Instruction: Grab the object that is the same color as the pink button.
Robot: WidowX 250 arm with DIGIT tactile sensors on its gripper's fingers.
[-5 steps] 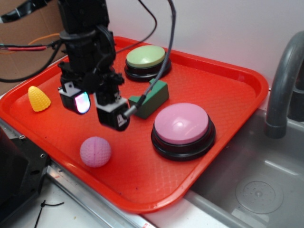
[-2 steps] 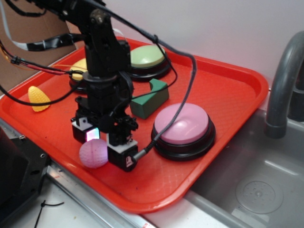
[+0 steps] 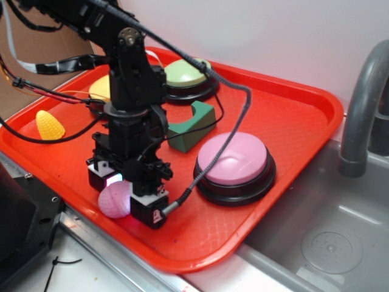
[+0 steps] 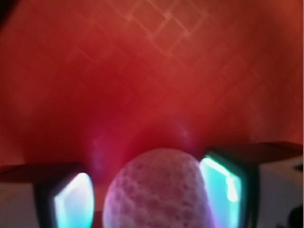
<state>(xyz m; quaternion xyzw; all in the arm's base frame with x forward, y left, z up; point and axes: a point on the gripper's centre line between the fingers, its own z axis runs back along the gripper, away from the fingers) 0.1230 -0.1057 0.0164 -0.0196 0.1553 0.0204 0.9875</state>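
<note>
Gripper [image 3: 119,196] — lowered since a moment ago, fingers now spread either side of the pink ball [image 4: 156,190] on the red tray [image 3: 292,115], not yet pinching — ready to close.

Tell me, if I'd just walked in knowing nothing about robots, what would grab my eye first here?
Probably the black robot arm bent down over the near edge of the bright red tray, its gripper straddling a small dimpled pink ball; the wrist view shows the ball between two glowing pads. Next, the big pink button just right of it, matching the ball's colour.
</note>
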